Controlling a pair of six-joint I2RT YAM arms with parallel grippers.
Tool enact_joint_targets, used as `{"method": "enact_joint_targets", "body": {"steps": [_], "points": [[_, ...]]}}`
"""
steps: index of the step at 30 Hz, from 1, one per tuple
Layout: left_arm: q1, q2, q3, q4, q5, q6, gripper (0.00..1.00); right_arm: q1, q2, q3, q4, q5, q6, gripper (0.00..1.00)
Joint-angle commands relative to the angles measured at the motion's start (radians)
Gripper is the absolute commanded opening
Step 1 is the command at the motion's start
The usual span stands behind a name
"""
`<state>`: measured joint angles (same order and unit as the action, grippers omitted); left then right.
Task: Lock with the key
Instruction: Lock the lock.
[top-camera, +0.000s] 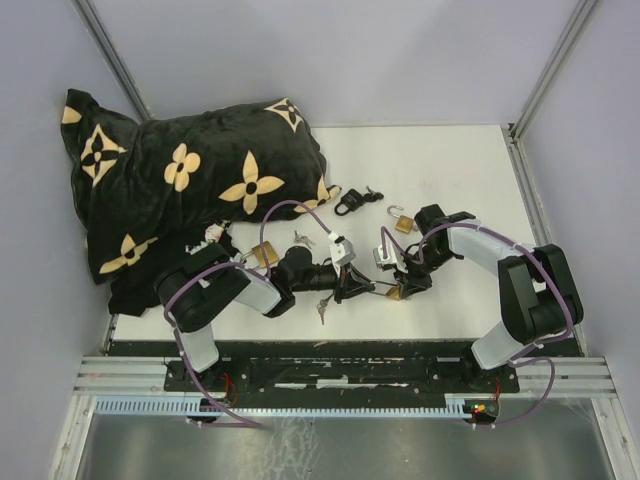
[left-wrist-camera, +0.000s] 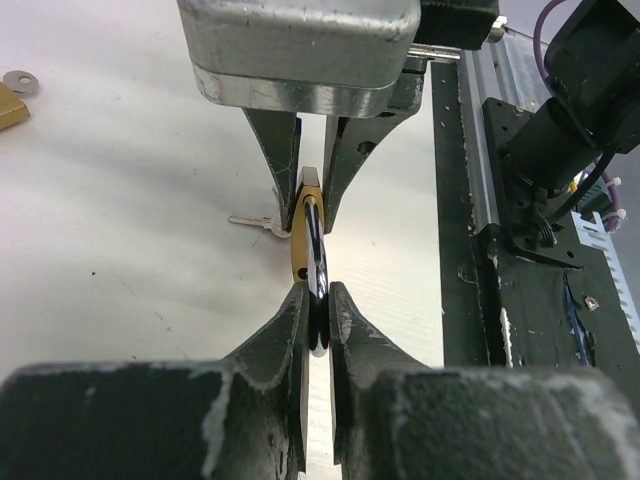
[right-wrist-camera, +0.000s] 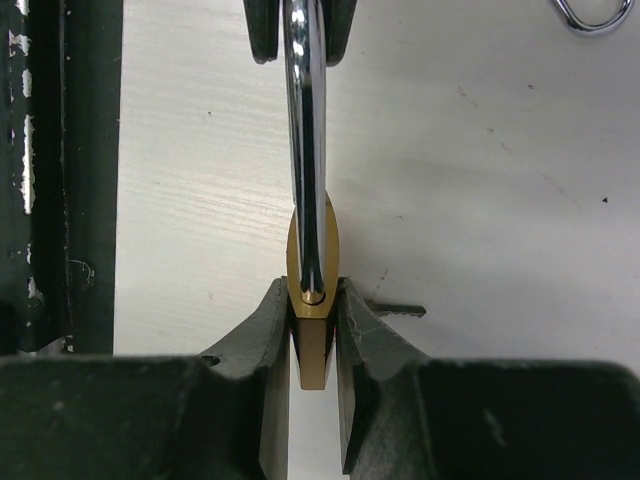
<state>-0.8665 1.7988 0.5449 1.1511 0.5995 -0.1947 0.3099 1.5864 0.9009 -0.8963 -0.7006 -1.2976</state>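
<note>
A brass padlock (right-wrist-camera: 313, 350) is held just above the white table between my two grippers. My right gripper (right-wrist-camera: 315, 300) is shut on its body, edge-on. The chrome shackle (right-wrist-camera: 305, 120) runs away from it into my left gripper (left-wrist-camera: 318, 300), which is shut on the shackle's (left-wrist-camera: 316, 250) bend. In the top view the left gripper (top-camera: 352, 285) and right gripper (top-camera: 402, 283) meet nose to nose near the table's front. A silver key (left-wrist-camera: 250, 221) sticks out sideways from behind the lock body; whether it sits in the lock I cannot tell.
A black flowered blanket (top-camera: 180, 190) covers the back left. A black padlock (top-camera: 350, 203), an open brass padlock (top-camera: 400, 222), another brass lock (top-camera: 265, 255) and loose keys (top-camera: 322, 310) lie around the arms. The table's black front rail (left-wrist-camera: 500, 200) is close by.
</note>
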Motion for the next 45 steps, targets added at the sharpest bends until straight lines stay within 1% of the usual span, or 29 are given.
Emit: {"method": "enact_joint_targets", "body": {"steps": [1, 10, 14, 17, 22, 27, 32, 39, 45], "points": [[-0.027, -0.029, 0.019, -0.027, -0.030, 0.058, 0.14, 0.008, 0.009, -0.002, -0.009, 0.010, -0.033, 0.02], [-0.031, -0.042, 0.009, -0.035, -0.050, 0.073, 0.14, 0.008, 0.012, -0.011, -0.004, 0.009, -0.042, 0.02], [-0.034, -0.051, 0.001, -0.065, -0.057, 0.108, 0.15, 0.008, 0.011, -0.012, -0.001, 0.009, -0.040, 0.02], [-0.034, -0.047, 0.008, -0.099, -0.031, 0.128, 0.13, 0.008, 0.012, -0.013, -0.001, 0.009, -0.040, 0.02], [-0.033, -0.035, 0.028, -0.143, 0.027, 0.147, 0.03, 0.007, 0.010, -0.014, 0.006, 0.011, -0.035, 0.02], [-0.039, -0.014, 0.046, -0.176, 0.067, 0.155, 0.03, 0.008, -0.008, -0.033, 0.033, 0.013, -0.033, 0.02], [-0.067, 0.017, 0.063, -0.211, 0.049, 0.181, 0.03, 0.009, -0.035, -0.058, 0.059, 0.016, -0.034, 0.02], [-0.085, 0.085, 0.084, -0.179, 0.047, 0.176, 0.03, 0.022, -0.014, -0.050, 0.059, 0.033, -0.019, 0.02], [-0.108, 0.127, 0.101, -0.219, 0.050, 0.192, 0.03, 0.024, -0.009, -0.049, 0.078, 0.038, 0.012, 0.01]]}}
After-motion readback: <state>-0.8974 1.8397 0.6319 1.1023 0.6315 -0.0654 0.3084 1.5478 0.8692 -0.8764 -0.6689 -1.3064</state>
